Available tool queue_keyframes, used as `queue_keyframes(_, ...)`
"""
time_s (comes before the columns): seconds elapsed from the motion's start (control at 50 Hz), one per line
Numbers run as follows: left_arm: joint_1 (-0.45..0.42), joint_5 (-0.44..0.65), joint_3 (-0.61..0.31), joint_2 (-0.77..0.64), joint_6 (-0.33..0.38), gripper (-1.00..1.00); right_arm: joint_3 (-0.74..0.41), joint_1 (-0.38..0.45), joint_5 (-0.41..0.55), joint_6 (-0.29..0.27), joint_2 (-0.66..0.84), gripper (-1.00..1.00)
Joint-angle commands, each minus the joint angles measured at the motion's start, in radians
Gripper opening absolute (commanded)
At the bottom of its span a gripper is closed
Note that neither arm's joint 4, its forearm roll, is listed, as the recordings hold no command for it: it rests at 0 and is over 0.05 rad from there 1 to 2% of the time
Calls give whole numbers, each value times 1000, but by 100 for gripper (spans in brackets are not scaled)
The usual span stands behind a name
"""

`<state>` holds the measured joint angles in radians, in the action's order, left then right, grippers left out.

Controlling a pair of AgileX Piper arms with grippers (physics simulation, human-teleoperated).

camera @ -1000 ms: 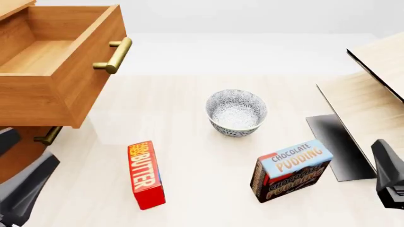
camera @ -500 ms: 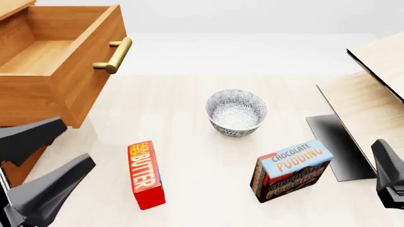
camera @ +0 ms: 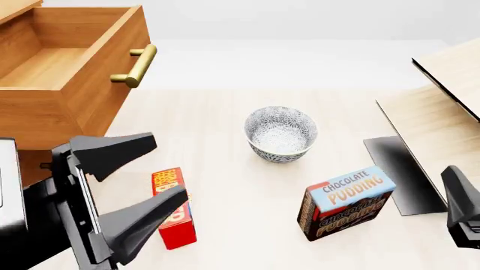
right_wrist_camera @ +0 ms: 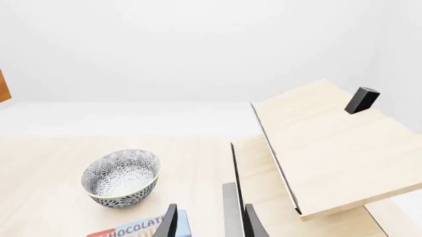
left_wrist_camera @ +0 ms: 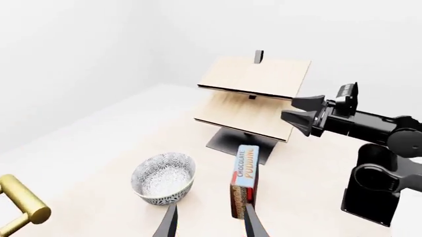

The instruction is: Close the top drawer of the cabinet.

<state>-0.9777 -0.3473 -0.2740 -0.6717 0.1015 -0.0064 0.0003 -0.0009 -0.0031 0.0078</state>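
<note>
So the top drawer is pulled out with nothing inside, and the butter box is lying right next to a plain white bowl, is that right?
Not quite. The top drawer is pulled out and looks empty, and the butter box lies on the table, but the bowl is not plain white: it carries a dark blue-grey floral pattern, and it stands apart from the box. The front view shows this.

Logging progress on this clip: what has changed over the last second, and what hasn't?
The left claw has risen from the near left corner and moved to the right, open, holding nothing; it now partly hides the butter box. The top drawer is still pulled out. Bowl, pudding box and right arm are unmoved.
</note>
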Motion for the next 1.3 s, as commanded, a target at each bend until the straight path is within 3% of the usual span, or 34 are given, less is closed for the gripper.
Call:
queue_keyframes(0.02,-84,-125,-41,-181,14,100,0,0,0,0,0,100)
queue_keyframes(0.28,-149,-167,-147,-313,6,100,0,0,0,0,0,100)
queue_keyframes(0.54,-159,-193,-217,-406,-16,100,0,0,0,0,0,100)
queue_keyframes(0.64,-130,-183,-233,-420,-53,100,0,0,0,0,0,100)
queue_keyframes(0.9,-27,-281,-211,-508,-62,100,0,0,0,0,0,100)
queue_keyframes(1.3,40,-344,-244,-610,-35,100,0,0,0,0,0,100)
